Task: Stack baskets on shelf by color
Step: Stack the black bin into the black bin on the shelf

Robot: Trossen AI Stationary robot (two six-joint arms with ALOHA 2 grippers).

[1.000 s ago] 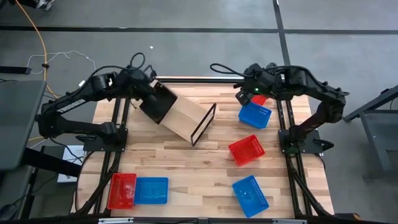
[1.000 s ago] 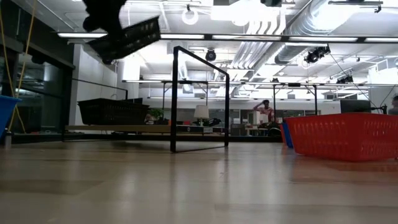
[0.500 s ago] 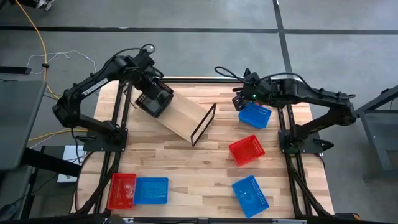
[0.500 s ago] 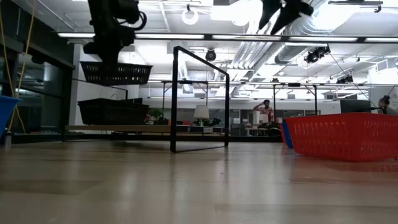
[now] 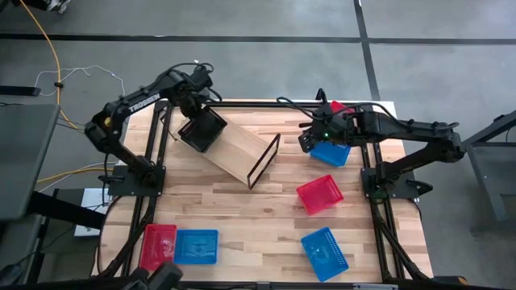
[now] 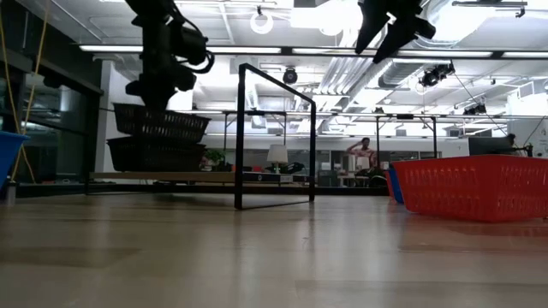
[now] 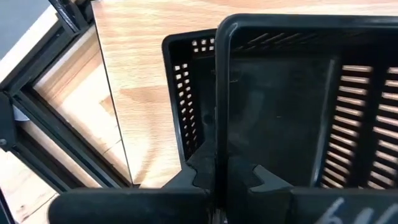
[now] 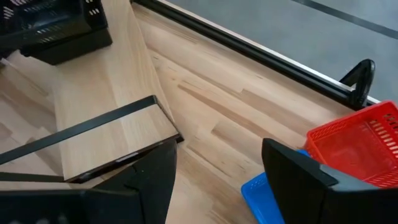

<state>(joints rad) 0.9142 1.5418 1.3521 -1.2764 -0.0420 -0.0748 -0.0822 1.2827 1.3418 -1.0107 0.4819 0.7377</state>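
My left gripper (image 5: pixel 196 107) is clamped on the rim of a black basket (image 5: pixel 201 129) and holds it just above a second black basket (image 6: pixel 154 155) that sits on the far left end of the shelf (image 5: pixel 235 151). In the low view the held one hangs slightly tilted over the seated one; whether the two touch I cannot tell from here.

My right gripper (image 5: pixel 310 141) hovers with its fingers spread and holding nothing, above the table (image 5: pixel 266 209) between the shelf's black-framed end and the far blue basket (image 5: pixel 332 151).

By my count there are two black baskets, both at the shelf. I see three blue ones: the one by my right gripper, one at near right (image 5: pixel 324 253), and one at near left (image 5: pixel 196 246). There are three red ones: one peeking out at the far right edge (image 5: pixel 339 107) just beyond the blue, one in the right middle (image 5: pixel 319 194), and one at near left (image 5: pixel 158 246) touching the blue beside it.
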